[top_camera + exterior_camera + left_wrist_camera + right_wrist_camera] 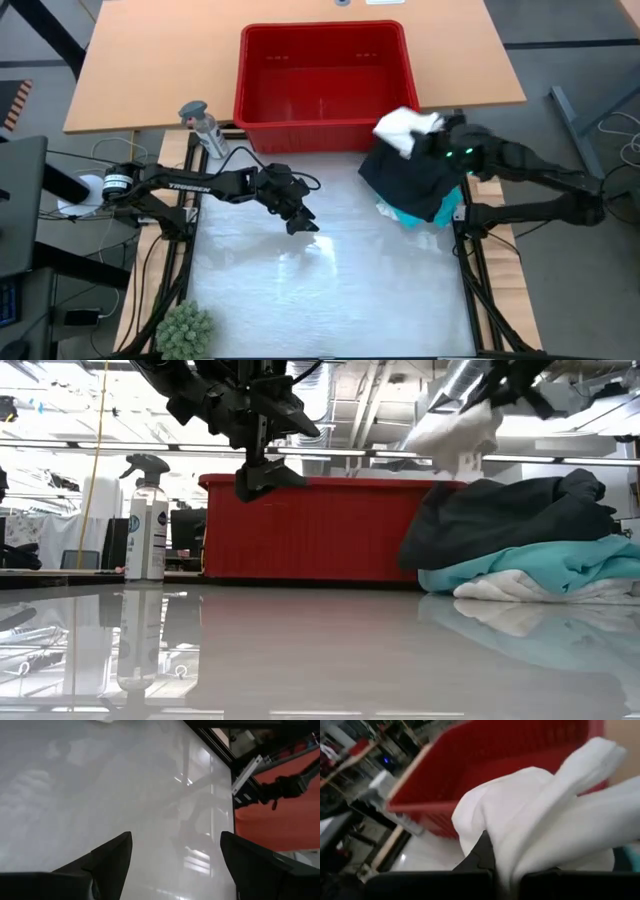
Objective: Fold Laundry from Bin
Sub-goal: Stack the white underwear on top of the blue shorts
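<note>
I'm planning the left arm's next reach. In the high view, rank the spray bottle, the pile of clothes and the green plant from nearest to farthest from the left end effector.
From the left end effector, open above the table's middle:
1. Pile of clothes, toward the right arm's side.
2. Spray bottle, by the red bin's left corner; close to the pile, but slightly farther.
3. Green plant, at the table's near left corner.
</note>
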Robot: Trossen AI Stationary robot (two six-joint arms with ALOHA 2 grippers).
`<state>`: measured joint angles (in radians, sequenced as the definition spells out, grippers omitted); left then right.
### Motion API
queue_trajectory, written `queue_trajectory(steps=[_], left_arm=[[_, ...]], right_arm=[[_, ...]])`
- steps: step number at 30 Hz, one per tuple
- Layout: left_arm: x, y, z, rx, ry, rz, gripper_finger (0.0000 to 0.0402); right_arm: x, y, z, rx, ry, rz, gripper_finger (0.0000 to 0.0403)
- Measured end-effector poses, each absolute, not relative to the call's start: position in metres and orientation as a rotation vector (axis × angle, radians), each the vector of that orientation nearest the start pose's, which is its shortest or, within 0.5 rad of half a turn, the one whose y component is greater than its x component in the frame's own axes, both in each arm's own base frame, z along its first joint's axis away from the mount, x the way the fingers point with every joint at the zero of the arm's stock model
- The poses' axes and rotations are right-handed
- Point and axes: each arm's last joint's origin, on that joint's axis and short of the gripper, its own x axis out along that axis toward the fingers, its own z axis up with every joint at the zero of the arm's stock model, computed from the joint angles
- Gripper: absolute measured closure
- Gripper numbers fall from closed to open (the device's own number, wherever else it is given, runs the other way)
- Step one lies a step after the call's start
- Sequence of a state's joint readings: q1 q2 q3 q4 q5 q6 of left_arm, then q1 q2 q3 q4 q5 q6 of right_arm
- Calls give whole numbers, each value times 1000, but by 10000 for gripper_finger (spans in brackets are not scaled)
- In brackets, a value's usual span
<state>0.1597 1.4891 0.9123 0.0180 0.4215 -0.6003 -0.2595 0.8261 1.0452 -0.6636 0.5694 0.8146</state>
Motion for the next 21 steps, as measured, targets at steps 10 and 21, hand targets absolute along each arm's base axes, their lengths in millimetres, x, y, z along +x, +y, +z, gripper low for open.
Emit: queue_trajectory(steps=[10,21], left_arm=[[313,47,233,-752,584,-20,109],[314,48,233,-741,576,15,109]], right_arm=[[134,-44,348,764,309,-1043,369],[138,-31,277,921,573,-1137,335]])
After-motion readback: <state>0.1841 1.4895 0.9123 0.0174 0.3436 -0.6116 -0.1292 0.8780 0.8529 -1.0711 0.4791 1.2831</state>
